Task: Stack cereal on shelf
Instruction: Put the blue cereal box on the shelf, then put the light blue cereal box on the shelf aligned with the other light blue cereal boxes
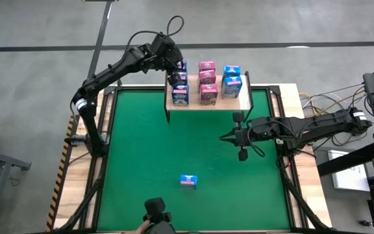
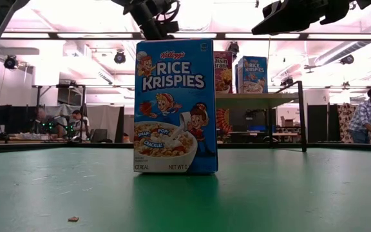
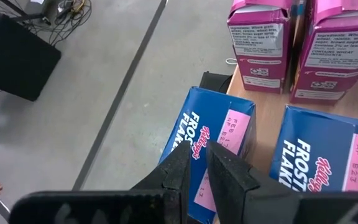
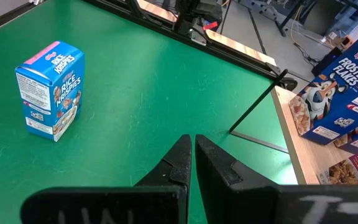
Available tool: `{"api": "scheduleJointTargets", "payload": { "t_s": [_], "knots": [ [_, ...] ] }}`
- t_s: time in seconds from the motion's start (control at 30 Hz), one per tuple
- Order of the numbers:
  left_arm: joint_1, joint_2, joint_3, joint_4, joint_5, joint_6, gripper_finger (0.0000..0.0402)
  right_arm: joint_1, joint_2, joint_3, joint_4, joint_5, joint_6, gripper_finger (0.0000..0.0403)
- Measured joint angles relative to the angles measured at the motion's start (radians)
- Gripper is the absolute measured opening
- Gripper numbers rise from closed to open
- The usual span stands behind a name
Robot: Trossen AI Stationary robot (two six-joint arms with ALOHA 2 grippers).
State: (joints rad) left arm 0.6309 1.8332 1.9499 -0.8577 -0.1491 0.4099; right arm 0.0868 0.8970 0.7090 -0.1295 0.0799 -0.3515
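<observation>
- Shelf (image 1: 208,104) at table (image 1: 148,156) 12 o'clock is nearly full of cereal boxes (image 1: 207,81)
- Left gripper (image 1: 177,68) nearly shut by a Frosted Flakes box (image 3: 213,149) at the shelf's left end
- One Rice Krispies box (image 1: 187,181) left at 6 o'clock
- Right gripper (image 1: 224,137) closed empty, mid-table

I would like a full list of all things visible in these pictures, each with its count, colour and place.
Frosted Flakes boxes: at least three, dark blue, left column on the shelf.
Pink boxes: three, magenta, middle column on the shelf.
Light blue boxes: two, right column on the shelf.
Rice Krispies box: one, light blue, upright alone on the green table.
Shelf: one, light wood, at the table's far edge.
People: at least two, in the room behind.
Left gripper: fingers nearly shut by the rearmost Frosted Flakes box.
Right gripper: shut, empty, over the table.
</observation>
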Motion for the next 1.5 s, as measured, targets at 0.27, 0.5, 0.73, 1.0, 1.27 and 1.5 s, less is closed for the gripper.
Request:
{"api": "scheduleJointTargets", "payload": {
  "t_s": [0.27,0.5,0.73,1.0,1.27,1.5],
  "knots": [
    [-0.012,-0.011,0.000,0.001,0.001,-0.012,0.0038,0.000,0.000,0.000,0.001,0.000,0.001,0.0013],
    [-0.063,-0.047,0.000,-0.013,0.060,-0.081,0.0038,0.000,0.000,0.000,0.008,0.000,0.048,0.0013],
    [-0.191,-0.107,-0.013,-0.011,0.109,-0.085,0.0038,0.000,0.000,0.000,0.009,0.000,0.148,0.0013],
    [-0.379,-0.255,-0.222,0.089,0.109,-0.087,0.0038,0.018,0.023,0.000,0.008,-0.003,0.261,0.0013],
    [-0.548,-0.502,-0.584,0.379,0.107,-0.177,0.0038,0.103,0.049,0.000,0.008,-0.005,0.353,0.0013],
    [-0.685,-0.693,-0.842,0.640,0.105,-0.214,0.0038,0.164,0.069,0.037,0.010,-0.004,0.484,0.0013]
  ]
}}
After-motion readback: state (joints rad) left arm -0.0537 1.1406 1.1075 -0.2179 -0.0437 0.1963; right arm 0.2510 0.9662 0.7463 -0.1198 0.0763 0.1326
